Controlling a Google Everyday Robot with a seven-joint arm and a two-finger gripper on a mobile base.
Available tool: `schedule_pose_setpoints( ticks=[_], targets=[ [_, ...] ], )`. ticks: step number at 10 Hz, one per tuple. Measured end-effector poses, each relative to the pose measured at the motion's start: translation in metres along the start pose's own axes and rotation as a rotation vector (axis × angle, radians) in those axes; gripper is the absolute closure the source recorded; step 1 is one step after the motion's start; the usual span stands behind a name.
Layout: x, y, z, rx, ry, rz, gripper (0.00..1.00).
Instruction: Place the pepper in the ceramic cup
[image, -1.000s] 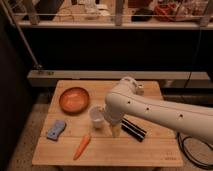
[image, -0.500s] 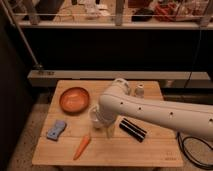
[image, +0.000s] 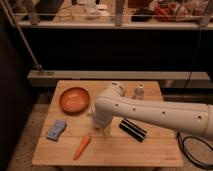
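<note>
Over the last second our arm (image: 150, 112) swings toward the lower left. The gripper (image: 103, 129) now hangs at centre frame, just up and right of the pepper (image: 82, 146), and the arm hides the ceramic cup. We cannot tell whether the gripper is open or closed. The pepper lies ungrasped near the worktop's (image: 150, 152) lower edge, so the pick looks next. Bare room lies left of it, below the blue sponge (image: 56, 129).
</note>
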Motion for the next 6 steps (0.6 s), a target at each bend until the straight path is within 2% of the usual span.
schedule_pose_setpoints(
  ticks=[6],
  targets=[
    [-0.012, -0.008, 0.029, -0.005, -0.016, -0.103, 0.2]
  ],
)
